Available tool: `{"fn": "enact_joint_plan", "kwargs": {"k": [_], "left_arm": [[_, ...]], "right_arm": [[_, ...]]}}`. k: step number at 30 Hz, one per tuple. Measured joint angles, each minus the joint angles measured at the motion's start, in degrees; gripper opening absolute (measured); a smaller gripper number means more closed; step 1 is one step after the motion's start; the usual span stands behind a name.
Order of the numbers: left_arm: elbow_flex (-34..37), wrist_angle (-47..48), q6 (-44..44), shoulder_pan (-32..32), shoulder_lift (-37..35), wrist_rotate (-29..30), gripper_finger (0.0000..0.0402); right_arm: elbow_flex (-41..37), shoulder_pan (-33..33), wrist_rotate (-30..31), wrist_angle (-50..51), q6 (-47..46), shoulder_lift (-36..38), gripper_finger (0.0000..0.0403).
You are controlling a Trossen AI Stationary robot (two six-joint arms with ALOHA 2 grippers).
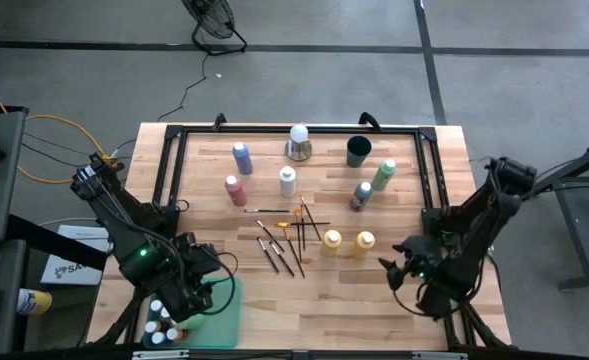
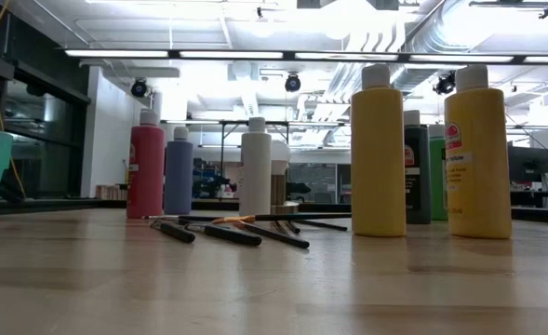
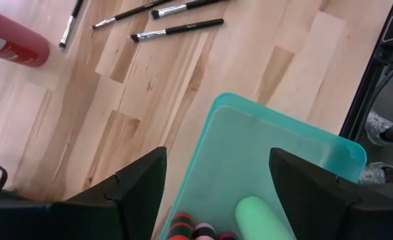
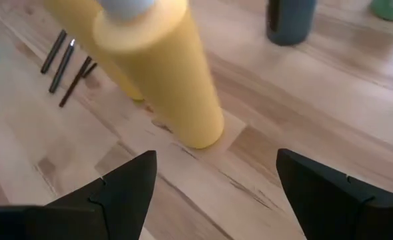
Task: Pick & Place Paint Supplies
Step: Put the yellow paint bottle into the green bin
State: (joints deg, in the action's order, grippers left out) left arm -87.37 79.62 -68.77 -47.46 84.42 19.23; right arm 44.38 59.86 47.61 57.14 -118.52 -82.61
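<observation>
Packing is sitting partway: a few capped bottles (image 1: 158, 328) are lying in the teal bin (image 1: 221, 310) at the near left, beneath the wide, empty left gripper (image 1: 196, 292). Seven bottles, including the yellow pair (image 1: 347, 241), and the brushes (image 1: 286, 240) are waiting mid-table; the right gripper (image 1: 398, 266), wide and empty, is facing the yellow pair.

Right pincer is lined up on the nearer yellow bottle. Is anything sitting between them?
Nothing visible. The right pincer is open, and only bare table lies between it and the nearer yellow bottle. The second yellow bottle stands beyond it, and the brushes lie off to one side.
</observation>
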Motion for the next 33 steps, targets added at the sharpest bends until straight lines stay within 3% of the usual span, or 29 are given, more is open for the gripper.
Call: {"fn": "enact_joint_plan", "kwargs": {"k": [6, 20, 26, 33], "left_arm": [[0.0, 0.0, -0.6, 0.0, 0.0, 0.0, 0.0257], [0.0, -0.1, -0.7, 0.0, 0.0, 0.0, 0.0257], [0.0, 0.0, -0.9, 0.0, 0.0, 0.0, 0.0257], [0.0, 0.0, -3.0, 0.0, 0.0, -0.1, 0.0257]], "right_arm": [[0.0, -2.2, 0.3, -8.2, 6.1, -8.5, 0.0302], [0.1, -5.5, 2.1, -19.4, 6.7, -25.6, 0.0302], [0.1, -6.5, 7.3, -21.1, 6.8, -29.4, 0.0302], [0.1, -10.2, 8.9, -24.7, 12.1, -30.2, 0.0302]]}}
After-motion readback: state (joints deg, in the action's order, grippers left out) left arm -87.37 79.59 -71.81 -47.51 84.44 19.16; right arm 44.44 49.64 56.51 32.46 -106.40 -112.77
